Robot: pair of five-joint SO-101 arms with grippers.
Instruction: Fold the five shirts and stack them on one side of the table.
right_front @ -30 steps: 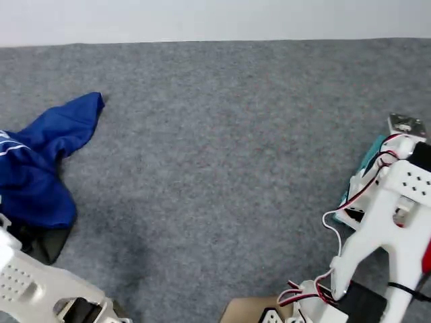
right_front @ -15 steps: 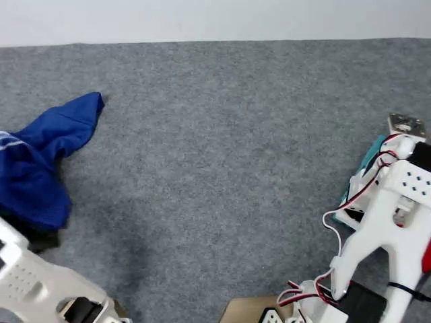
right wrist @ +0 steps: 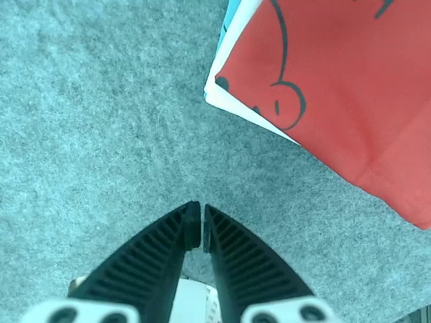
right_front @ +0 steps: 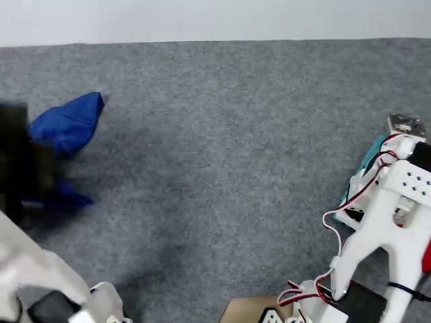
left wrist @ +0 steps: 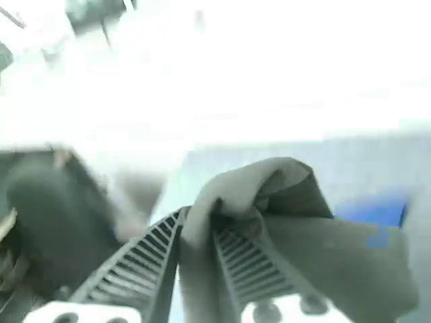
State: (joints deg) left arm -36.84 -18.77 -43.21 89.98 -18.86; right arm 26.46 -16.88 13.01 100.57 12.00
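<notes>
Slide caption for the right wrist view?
Right gripper, shut and empty, over the grey mat beside the stacked red shirt.

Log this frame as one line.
left gripper: shut on dark shirt | right gripper: shut, empty, over mat near red shirt | blue shirt: crumpled, left side of mat

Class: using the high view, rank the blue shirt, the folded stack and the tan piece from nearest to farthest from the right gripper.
1. folded stack, right edge, beside the right gripper.
2. tan piece, near edge.
3. blue shirt, far left.
</notes>
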